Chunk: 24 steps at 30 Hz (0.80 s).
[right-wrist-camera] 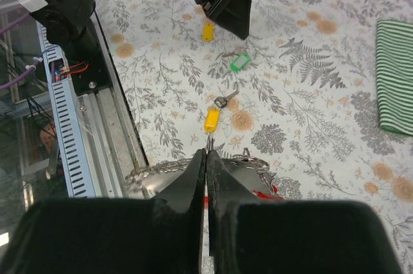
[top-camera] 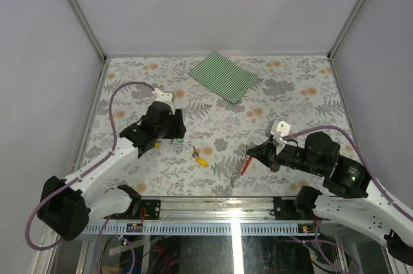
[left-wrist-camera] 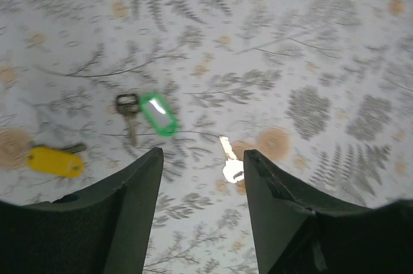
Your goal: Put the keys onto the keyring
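Right tool (top-camera: 250, 152) pinches the keyring (top-camera: 246, 166), its length slanting nearward (slightly leftward).

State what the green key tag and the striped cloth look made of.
Green key tag: likely plastic, glossy, with a bright sheen on its face. Striped cloth: apparently woven fabric, matte, lying limp and flat, no shine.

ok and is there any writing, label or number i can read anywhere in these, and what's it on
No readable text in any view.
green key tag: its window shows only white glare, no writing.
yellow key tag: plain, no print.
keyring: no lettering visible.
green striped cloth: stripes only.
table cover: fern and flower pattern only.
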Each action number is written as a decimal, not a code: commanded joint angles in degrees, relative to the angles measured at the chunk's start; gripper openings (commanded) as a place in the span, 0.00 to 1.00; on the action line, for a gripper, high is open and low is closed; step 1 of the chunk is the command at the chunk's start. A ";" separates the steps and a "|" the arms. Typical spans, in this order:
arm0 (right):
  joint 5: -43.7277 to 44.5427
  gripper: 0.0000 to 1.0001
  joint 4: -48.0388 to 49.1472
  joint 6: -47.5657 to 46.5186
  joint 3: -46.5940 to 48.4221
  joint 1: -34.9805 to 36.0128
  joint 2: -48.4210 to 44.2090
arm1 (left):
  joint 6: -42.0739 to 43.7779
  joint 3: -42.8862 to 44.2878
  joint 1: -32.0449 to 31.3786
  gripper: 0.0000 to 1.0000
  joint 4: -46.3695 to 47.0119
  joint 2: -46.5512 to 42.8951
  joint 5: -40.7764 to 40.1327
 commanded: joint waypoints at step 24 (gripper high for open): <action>-5.95 0.00 3.69 4.18 0.80 0.32 3.48 | 10.92 13.03 22.71 0.45 -19.08 26.48 -5.17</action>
